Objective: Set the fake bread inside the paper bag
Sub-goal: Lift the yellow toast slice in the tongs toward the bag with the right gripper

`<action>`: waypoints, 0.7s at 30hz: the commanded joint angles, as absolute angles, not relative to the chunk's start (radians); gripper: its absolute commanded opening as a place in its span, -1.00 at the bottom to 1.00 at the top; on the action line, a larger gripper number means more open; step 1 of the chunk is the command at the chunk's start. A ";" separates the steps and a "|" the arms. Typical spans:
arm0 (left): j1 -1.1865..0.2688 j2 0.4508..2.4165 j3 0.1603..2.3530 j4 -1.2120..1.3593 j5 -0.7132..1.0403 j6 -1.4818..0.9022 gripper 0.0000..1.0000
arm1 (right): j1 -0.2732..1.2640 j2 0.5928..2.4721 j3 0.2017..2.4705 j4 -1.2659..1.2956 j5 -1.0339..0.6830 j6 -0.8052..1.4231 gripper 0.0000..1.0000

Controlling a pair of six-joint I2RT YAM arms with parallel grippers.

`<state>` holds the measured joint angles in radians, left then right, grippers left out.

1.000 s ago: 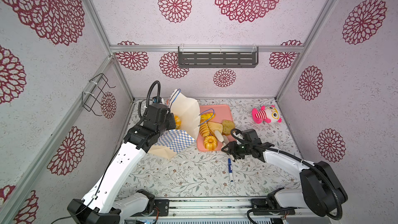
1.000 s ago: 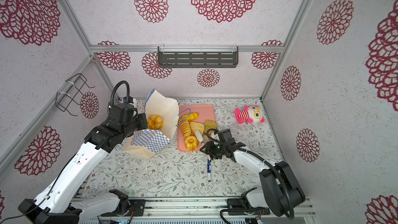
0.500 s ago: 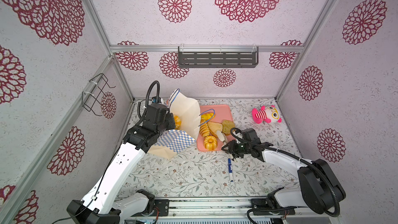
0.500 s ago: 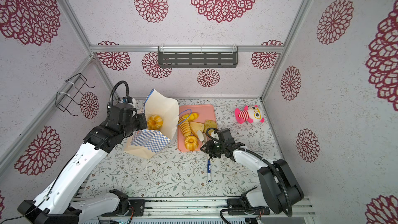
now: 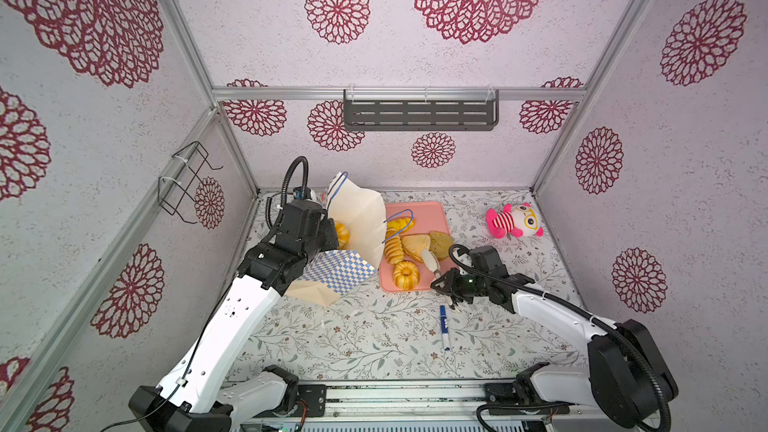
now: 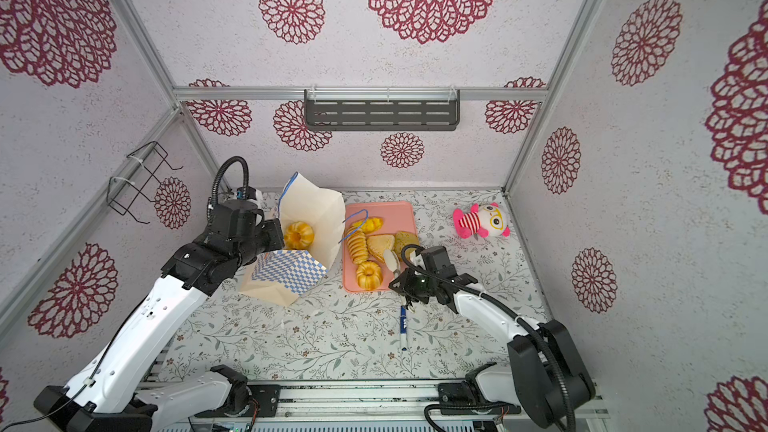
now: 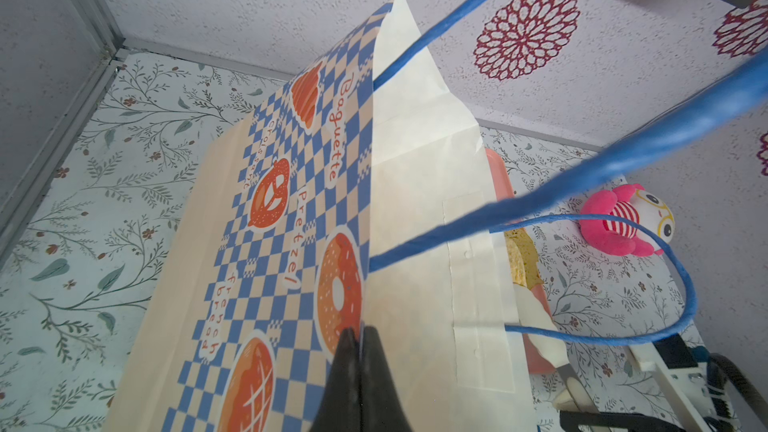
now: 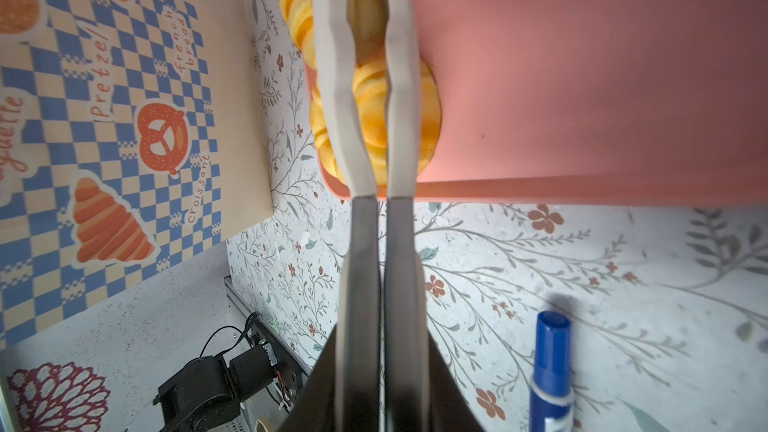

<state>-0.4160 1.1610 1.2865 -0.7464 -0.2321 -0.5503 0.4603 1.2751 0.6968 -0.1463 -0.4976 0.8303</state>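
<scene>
The paper bag [image 5: 358, 218] [image 6: 312, 209] stands tilted and open at the left, with one ring cake [image 5: 341, 234] [image 6: 298, 235] inside. My left gripper [image 7: 360, 332] is shut on the bag's checked rim. On the pink tray [image 5: 432, 211] lie more fake bread: a ridged loaf [image 5: 392, 247], a ring cake [image 5: 405, 275], a triangular pie [image 5: 415, 243], a brownish bun [image 5: 441, 241] and a croissant [image 5: 401, 224]. My right gripper [image 5: 448, 284] [image 8: 381, 326] is shut on cream-tipped tongs [image 5: 430, 261] [image 8: 332, 76]. Their blades are squeezed close together over the tray, to the right of the ring cake [image 8: 370, 118]. I cannot tell whether they pinch anything.
A blue marker [image 5: 444, 326] lies on the floral table just in front of the right gripper. A pink striped plush toy [image 5: 513, 222] sits at the back right. A grey shelf [image 5: 419, 114] hangs on the back wall and a wire rack [image 5: 187, 184] on the left wall.
My right gripper has closed and pressed the tongs' blades together near the tray's front edge. The left arm and the bag have not moved.
</scene>
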 commanded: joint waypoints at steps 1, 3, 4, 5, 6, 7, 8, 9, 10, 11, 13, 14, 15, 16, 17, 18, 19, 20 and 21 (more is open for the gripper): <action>-0.407 1.148 1.278 -0.740 -0.229 -0.546 -1.00 | 0.464 1.206 0.770 -0.190 -0.461 0.769 -0.60; -0.407 1.149 1.279 -0.740 -0.229 -0.547 -1.00 | 0.464 1.190 0.792 -0.232 -0.439 0.752 -0.62; -0.407 1.150 1.279 -0.742 -0.229 -0.547 -1.00 | 0.464 1.180 0.804 -0.248 -0.430 0.741 -0.63; -0.407 1.152 1.279 -0.741 -0.229 -0.546 -1.00 | 0.464 1.173 0.815 -0.272 -0.419 0.731 -0.64; -0.408 1.153 1.280 -0.741 -0.227 -0.546 -1.00 | 0.463 1.165 0.825 -0.289 -0.408 0.723 -0.65; -0.406 1.155 1.281 -0.741 -0.227 -0.545 -1.00 | 0.462 1.156 0.837 -0.311 -0.394 0.715 -0.66; -0.407 1.154 1.281 -0.741 -0.227 -0.546 -1.00 | 0.463 1.145 0.851 -0.335 -0.376 0.705 -0.68; -0.406 1.155 1.282 -0.740 -0.227 -0.545 -1.00 | 0.462 1.135 0.863 -0.353 -0.361 0.696 -0.68; -0.407 1.157 1.283 -0.741 -0.228 -0.543 -1.00 | 0.462 1.124 0.879 -0.377 -0.341 0.687 -0.68; -0.407 1.158 1.285 -0.741 -0.226 -0.543 -1.00 | 0.461 1.114 0.898 -0.401 -0.322 0.674 -0.69; -0.406 1.160 1.287 -0.742 -0.226 -0.542 -1.00 | 0.460 1.095 0.933 -0.442 -0.288 0.654 -0.69; -0.407 1.161 1.289 -0.741 -0.225 -0.542 -1.00 | 0.460 1.087 0.954 -0.463 -0.270 0.645 -0.70; -0.407 1.162 1.289 -0.742 -0.225 -0.542 -1.00 | 0.459 1.081 0.971 -0.479 -0.257 0.636 -0.71; -0.405 1.163 1.290 -0.740 -0.224 -0.542 -1.00 | 0.460 1.073 0.991 -0.494 -0.241 0.627 -0.71; -0.406 1.164 1.290 -0.740 -0.224 -0.542 -1.00 | 0.460 1.063 1.010 -0.505 -0.228 0.618 -0.72; -0.405 1.164 1.291 -0.740 -0.224 -0.542 -1.00 | 0.460 1.057 1.026 -0.512 -0.220 0.611 -0.72; -0.406 1.166 1.292 -0.740 -0.225 -0.540 -1.00 | 0.461 1.049 1.045 -0.522 -0.207 0.603 -0.72; -0.405 1.167 1.294 -0.740 -0.222 -0.541 -1.00 | 0.461 1.045 1.065 -0.527 -0.200 0.594 -0.72; -0.406 1.169 1.296 -0.741 -0.222 -0.540 -1.00 | 0.461 1.041 1.080 -0.530 -0.197 0.586 -0.72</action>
<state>-0.4156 1.1633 1.2865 -0.7460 -0.2260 -0.5495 0.4610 1.0840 1.0115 -0.5320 -0.2520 0.6460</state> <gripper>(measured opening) 0.042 0.260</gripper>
